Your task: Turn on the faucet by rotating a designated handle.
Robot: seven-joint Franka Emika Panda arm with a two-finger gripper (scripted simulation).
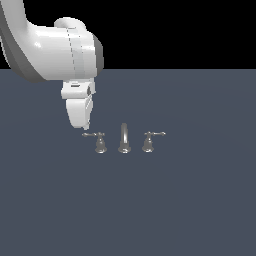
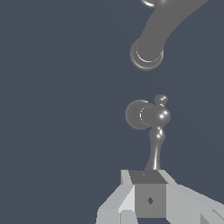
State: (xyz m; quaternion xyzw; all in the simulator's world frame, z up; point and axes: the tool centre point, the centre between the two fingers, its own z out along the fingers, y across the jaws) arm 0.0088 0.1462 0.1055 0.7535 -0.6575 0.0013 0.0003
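Observation:
The faucet (image 1: 124,141) is a small silver three-piece set standing on the dark floor, with an arched spout (image 2: 151,46) in the middle. Its handle (image 1: 96,136) stands on the exterior view's left, a thin lever on a bell-shaped base. In the wrist view the handle (image 2: 155,127) is seen from above, and its lever runs straight to my fingertips. My gripper (image 1: 84,125) hangs just beyond the lever's free end. The gripper (image 2: 150,192) looks shut, with no gap between the fingers. The lever's tip vanishes behind the fingertips, so contact is unclear.
A mirror-image lever handle (image 1: 151,138) stands on the exterior view's right of the spout. The white arm (image 1: 55,47) comes down from the upper left of the exterior view. A flat dark blue-grey floor (image 1: 150,210) surrounds the set.

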